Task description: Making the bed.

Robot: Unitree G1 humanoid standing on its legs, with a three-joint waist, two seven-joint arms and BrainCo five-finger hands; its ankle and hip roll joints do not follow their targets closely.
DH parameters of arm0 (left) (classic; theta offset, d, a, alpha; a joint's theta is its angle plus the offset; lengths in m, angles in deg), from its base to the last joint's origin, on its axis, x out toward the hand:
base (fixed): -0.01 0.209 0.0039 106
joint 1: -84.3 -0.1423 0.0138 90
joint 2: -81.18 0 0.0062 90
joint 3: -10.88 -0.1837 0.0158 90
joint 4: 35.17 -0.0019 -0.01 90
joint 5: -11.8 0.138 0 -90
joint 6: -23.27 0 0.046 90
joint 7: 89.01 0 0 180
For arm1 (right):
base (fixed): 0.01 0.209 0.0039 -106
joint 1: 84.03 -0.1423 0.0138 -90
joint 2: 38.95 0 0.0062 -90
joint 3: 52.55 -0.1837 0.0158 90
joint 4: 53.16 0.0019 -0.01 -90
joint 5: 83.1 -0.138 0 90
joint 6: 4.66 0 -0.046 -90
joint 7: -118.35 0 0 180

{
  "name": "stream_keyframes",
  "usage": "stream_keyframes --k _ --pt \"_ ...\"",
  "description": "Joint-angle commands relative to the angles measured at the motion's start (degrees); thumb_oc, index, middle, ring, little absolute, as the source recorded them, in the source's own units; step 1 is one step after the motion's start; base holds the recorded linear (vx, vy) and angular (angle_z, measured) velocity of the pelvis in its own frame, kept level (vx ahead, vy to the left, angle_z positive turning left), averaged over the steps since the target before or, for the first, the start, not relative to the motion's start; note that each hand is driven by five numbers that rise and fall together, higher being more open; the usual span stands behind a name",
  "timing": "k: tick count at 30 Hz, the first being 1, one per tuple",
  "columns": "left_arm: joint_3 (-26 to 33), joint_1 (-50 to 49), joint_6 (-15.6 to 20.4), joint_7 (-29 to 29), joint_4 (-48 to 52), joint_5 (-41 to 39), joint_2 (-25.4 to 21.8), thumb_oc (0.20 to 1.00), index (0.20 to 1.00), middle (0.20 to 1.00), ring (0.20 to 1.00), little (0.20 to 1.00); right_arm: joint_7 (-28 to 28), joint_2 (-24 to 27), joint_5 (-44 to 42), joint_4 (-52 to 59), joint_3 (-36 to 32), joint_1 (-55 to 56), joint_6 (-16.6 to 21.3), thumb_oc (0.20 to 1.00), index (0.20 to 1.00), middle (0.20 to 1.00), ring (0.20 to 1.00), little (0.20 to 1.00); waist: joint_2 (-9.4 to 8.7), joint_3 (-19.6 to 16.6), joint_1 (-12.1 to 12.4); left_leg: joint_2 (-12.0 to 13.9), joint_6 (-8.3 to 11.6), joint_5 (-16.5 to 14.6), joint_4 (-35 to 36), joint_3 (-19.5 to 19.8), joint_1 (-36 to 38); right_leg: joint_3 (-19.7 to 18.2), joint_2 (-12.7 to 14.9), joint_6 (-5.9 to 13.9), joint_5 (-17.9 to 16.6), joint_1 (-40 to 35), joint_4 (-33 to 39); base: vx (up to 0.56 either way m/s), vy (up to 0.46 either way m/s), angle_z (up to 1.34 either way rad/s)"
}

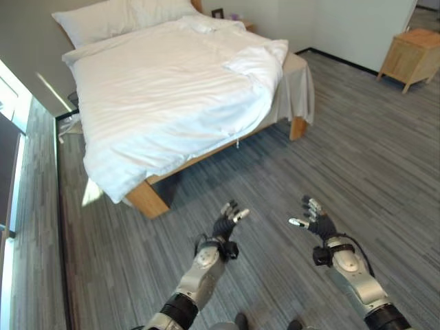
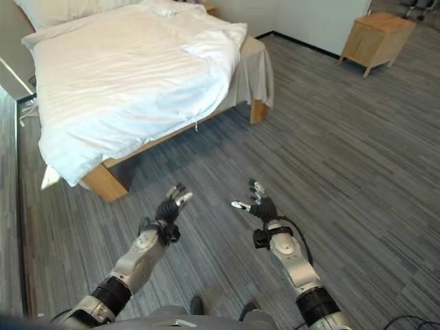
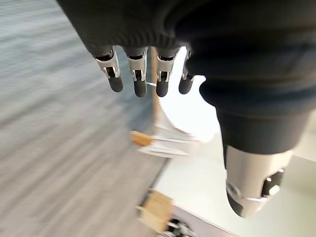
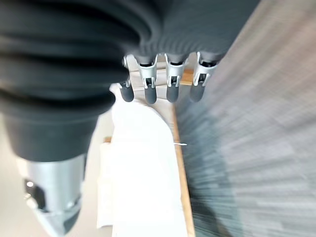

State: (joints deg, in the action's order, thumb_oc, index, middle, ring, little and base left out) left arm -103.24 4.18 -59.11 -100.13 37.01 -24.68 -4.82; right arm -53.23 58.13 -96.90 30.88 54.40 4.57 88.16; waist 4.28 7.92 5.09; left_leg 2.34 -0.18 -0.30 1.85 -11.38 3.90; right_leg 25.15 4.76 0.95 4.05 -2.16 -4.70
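You have bare carpet (image 1: pixel 344 172) across the frame's middle; the bed (image 1: pixel 148 196) (upper left) blocks, with a nightstand (image 1: pixel 411 56) upper right.

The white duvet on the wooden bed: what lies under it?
Under the white duvet show the light wooden bed frame and a beige sheet hanging at the far corner. The mattress itself is covered.

No text, label, number or sign can be read anywhere in these views; the white duvet (image 1: pixel 165 96) and the wooden nightstand (image 1: pixel 411 55) beyond the bed carry no legible marking.
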Motion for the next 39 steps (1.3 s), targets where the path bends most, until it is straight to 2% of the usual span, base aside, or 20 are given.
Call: stream_keyframes --k 1,5,6,8,9,10,13,15,19,23,25,26,27,28,29,30,35,36,38,39 --pt "-0.8 5.6 4.1 -1.1 3.2 5.3 -1.2 1.0 1.0 1.0 1.0 1.0 -0.4 0.1 1.7 7.1 -1.9 -0.8 2.6 1.0 1.0 1.0 1.0 1.0 -2.61 0.9 1.2 3.8 5.56 0.8 3.1 3.3 2.5 -0.2 5.1 7.92 -6.8 -5.1 9.5 -0.01 -0.046 0.06" --pt "-0.2 4.7 4.3 -0.3 4.1 5.9 -1.4 1.0 1.0 1.0 1.0 1.0 -1.4 0.5 0.5 8.0 -1.7 -0.3 2.8 1.0 1.0 1.0 1.0 1.0 -2.54 1.5 1.3 4.0 5.7 0.0 0.1 3.8 2.1 -0.7 4.6 7.29 -5.6 -4.9 9.2 -0.01 -0.069 0.03" --pt "-0.3 4.6 4.6 0.1 3.5 5.6 -1.3 1.0 1.0 1.0 1.0 1.0 -2.1 1.0 -0.3 8.1 -1.4 -0.9 2.7 1.0 1.0 1.0 1.0 1.0 -2.69 3.3 1.5 3.7 6.63 0.0 -9.4 4.6 -1.7 -1.7 4.5 6.12 -4.6 -5.4 9.4 -0.07 -0.081 -0.1" --pt "-0.1 5.4 5.6 -0.8 2.6 5.2 -1.0 1.0 1.0 1.0 1.0 1.0 -2.6 2.1 -0.4 7.3 -0.4 -2.9 2.8 1.0 1.0 1.0 1.0 1.0 -2.69 6.7 2.9 4.0 10.38 7.4 -24.3 7.9 -10.2 -1.7 4.4 4.34 -4.6 -6.6 9.7 -0.11 -0.134 -0.21" --pt "-0.2 5.8 6.0 -1.2 2.7 5.1 -0.9 1.0 1.0 1.0 1.0 1.0 -2.6 2.4 -0.5 7.1 -0.1 -3.4 2.8 1.0 1.0 1.0 1.0 1.0 -3.38 7.7 3.3 3.9 10.94 9.3 -28.0 8.3 -13.3 -1.6 4.7 3.91 -4.5 -6.9 9.7 0.0 -0.143 -0.41" --pt "0.1 5.6 6.2 -1.2 3.1 5.1 -1.0 1.0 1.0 1.0 1.0 1.0 -2.6 2.7 -0.5 7.2 0.1 -3.7 2.8 1.0 1.0 1.0 1.0 1.0 -3.78 7.7 3.2 4.5 9.99 8.1 -28.9 6.7 -15.4 -1.6 4.7 3.88 -4.0 -6.7 9.7 0.11 -0.11 -0.37" --pt "1.3 3.6 6.0 -1.4 5.3 5.7 -1.5 1.0 1.0 1.0 1.0 1.0 -3.4 2.8 -0.9 8.0 1.2 -3.8 3.1 1.0 1.0 1.0 1.0 1.0 -3.09 6.5 3.4 3.8 6.58 2.9 -18.1 2.6 -16.4 -3.0 3.6 5.38 -1.6 -6.4 9.7 0.27 0.021 -0.09" --pt "1.8 1.7 6.1 -1.9 5.3 5.6 -0.2 1.0 1.0 1.0 1.0 1.0 -4.0 2.1 -0.7 6.3 2.5 -5.0 3.9 1.0 1.0 1.0 1.0 1.0 -1.67 5.6 5.0 3.8 6.33 6.4 -2.1 1.2 -16.9 -4.1 2.2 7.06 1.2 -8.3 9.7 0.51 0.133 -0.38" --pt "2.3 1.1 7.3 -2.2 4.8 3.0 1.1 1.0 1.0 1.0 1.0 1.0 -3.3 0.7 -0.4 3.6 3.6 -7.7 4.8 1.0 1.0 1.0 1.0 1.0 -2.35 5.7 7.0 4.4 7.48 8.5 3.1 2.7 -21.4 -5.4 2.5 7.99 3.3 -10.6 9.7 0.39 0.084 -0.39" --pt "1.5 1.0 7.1 -3.2 5.2 3.0 0.6 1.0 1.0 1.0 1.0 1.0 -3.5 -1.5 0.0 2.6 4.3 -7.5 4.9 1.0 1.0 1.0 1.0 1.0 -4.56 5.4 8.5 4.8 5.93 12.5 2.8 2.0 -19.4 -8.6 1.9 8.61 3.5 -14.6 9.5 0.47 0.156 -0.77" --pt "0.4 1.6 7.1 -4.0 5.6 2.8 -0.6 1.0 1.0 1.0 1.0 1.0 -3.2 -2.7 -0.2 1.8 4.9 -7.4 5.4 1.0 1.0 1.0 1.0 1.0 -6.46 6.3 9.0 3.8 3.02 10.6 1.6 1.2 -17.1 -9.6 3.7 10.33 3.3 -11.6 -2.1 0.44 0.197 -0.83" --pt "0.0 2.3 6.7 -4.6 6.9 3.1 -1.7 1.0 1.0 1.0 1.0 1.0 -3.3 -3.1 0.4 1.8 5.8 -8.4 4.9 1.0 1.0 1.0 1.0 1.0 -6.65 7.9 7.2 3.2 1.46 7.8 1.5 1.5 -12.3 -9.0 5.7 13.2 -1.6 -5.1 -15.6 0.45 0.206 -0.79" --pt "0.0 2.5 6.7 -4.8 7.4 3.6 -2.4 1.0 1.0 1.0 1.0 1.0 -3.4 -3.2 0.7 1.7 6.0 -9.1 4.9 1.0 1.0 1.0 1.0 1.0 -6.38 8.4 6.5 3.5 1.0 6.6 1.6 1.4 -10.5 -8.3 6.5 14.05 -6.6 -2.3 -22.0 0.34 0.178 -0.38" --pt "0.0 2.5 6.7 -4.8 7.5 3.6 -2.3 1.0 1.0 1.0 1.0 1.0 -3.4 -3.1 0.7 1.6 6.0 -9.1 4.9 1.0 1.0 1.0 1.0 1.0 -6.19 8.2 6.6 3.7 1.02 6.7 1.6 1.3 -10.7 -8.4 6.2 14.05 -6.9 -2.2 -21.8 0.33 0.166 0.28" --pt "-0.2 3.4 6.6 -4.9 7.9 4.2 -3.4 1.0 1.0 1.0 1.0 1.0 -3.2 -3.6 1.2 1.7 5.4 -9.6 4.7 1.0 1.0 1.0 1.0 1.0 -4.87 8.5 5.6 4.6 0.56 4.9 1.9 1.5 -8.0 -6.7 7.2 14.05 -10.9 1.9 -28.8 0.54 0.242 0.48" --pt "0.1 4.7 6.6 -5.3 7.8 4.2 -3.7 1.0 1.0 1.0 1.0 1.0 -2.8 -4.0 1.5 2.2 4.9 -10.3 4.3 1.0 1.0 1.0 1.0 1.0 -4.17 9.5 3.5 3.5 0.13 2.5 2.6 2.9 -4.0 -5.8 7.3 13.83 -7.9 7.8 -30.2 0.54 0.24 0.47" --pt "0.6 4.6 6.6 -4.9 7.4 4.1 -3.7 1.0 1.0 1.0 1.0 1.0 -3.1 -4.2 0.8 2.6 4.8 -10.0 4.3 1.0 1.0 1.0 1.0 1.0 -4.29 9.9 1.8 2.4 0.72 0.7 3.1 4.1 -1.3 -3.7 6.3 12.6 -6.7 9.4 -21.0 0.32 0.004 0.53" --pt "1.1 4.1 6.5 -3.6 6.8 3.5 -3.4 1.0 1.0 1.0 1.0 1.0 -2.9 -4.3 1.0 2.6 4.6 -9.8 4.1 1.0 1.0 1.0 1.0 1.0 -5.48 9.4 0.9 0.9 1.7 -2.2 3.1 5.2 1.1 -2.2 6.6 11.04 -6.0 9.2 -6.0 0.54 -0.132 0.4" --pt "1.5 4.1 6.0 -2.9 5.1 3.9 -2.9 1.0 1.0 1.0 1.0 1.0 -2.4 -5.0 1.2 2.3 4.6 -9.6 4.2 1.0 1.0 1.0 1.0 1.0 -5.66 8.9 -0.2 0.8 2.58 -5.0 3.1 6.7 3.9 -3.0 7.0 11.17 -9.3 11.7 4.7 0.75 -0.149 0.77" --pt "1.9 4.1 5.6 -2.0 3.8 3.6 -2.6 1.0 1.0 1.0 1.0 1.0 -2.1 -5.4 1.8 2.5 4.5 -9.5 3.9 1.0 1.0 1.0 1.0 1.0 -5.2 8.2 -1.0 1.6 3.63 -7.4 3.1 7.5 6.8 -2.5 9.8 12.49 -12.8 14.7 8.9 0.81 -0.117 0.84"
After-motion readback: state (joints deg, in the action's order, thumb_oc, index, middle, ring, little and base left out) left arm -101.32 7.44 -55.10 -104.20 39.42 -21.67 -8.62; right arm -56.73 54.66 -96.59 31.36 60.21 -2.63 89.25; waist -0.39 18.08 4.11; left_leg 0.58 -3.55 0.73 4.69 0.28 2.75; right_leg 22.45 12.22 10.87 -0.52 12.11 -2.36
